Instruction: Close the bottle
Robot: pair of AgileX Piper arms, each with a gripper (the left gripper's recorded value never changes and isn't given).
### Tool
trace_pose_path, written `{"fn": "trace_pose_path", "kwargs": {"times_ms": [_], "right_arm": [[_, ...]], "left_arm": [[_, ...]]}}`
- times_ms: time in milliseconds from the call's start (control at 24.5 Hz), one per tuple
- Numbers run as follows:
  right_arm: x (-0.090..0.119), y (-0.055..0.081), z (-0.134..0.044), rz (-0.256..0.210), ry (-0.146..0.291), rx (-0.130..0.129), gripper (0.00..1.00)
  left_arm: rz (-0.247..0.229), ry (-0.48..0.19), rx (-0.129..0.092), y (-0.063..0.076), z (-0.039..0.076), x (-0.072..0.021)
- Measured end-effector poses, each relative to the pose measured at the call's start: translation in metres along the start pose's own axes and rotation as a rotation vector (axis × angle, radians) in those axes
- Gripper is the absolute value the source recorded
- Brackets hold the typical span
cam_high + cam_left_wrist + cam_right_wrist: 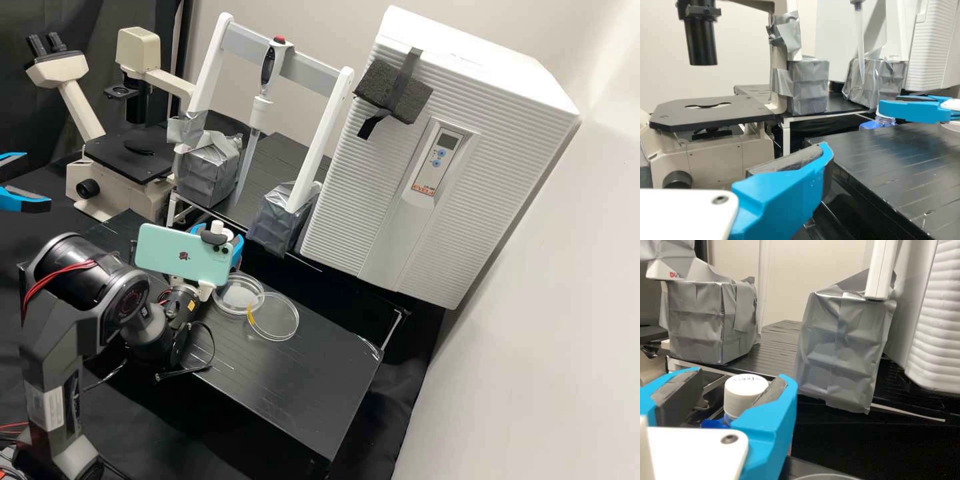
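The right gripper [735, 390] hangs at the back edge of the black table [300, 373], fingers apart around the bottle [744, 390] - one pad right against its white cap, the other with a gap. The bottle stands upright, near the tape-wrapped blocks [705, 322]. The left gripper [33, 180] sits off by the microscope [113, 160] - fingers spread, holding nothing.

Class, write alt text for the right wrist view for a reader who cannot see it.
The right hand has its two blue fingers either side of a bottle's white cap, one finger apart from it. Behind stand two grey-taped blocks and a white ribbed machine.
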Motion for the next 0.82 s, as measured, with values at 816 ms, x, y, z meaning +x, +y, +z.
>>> {"fn": "trace_pose_path", "kwargs": {"times_ms": [816], "right_arm": [[-0.033,0.017,-0.025,0.238,-0.087,-0.054,1.0]], "left_arm": [[0.129,0.152,0.001,0.007,-0.005,-0.0081]]}}
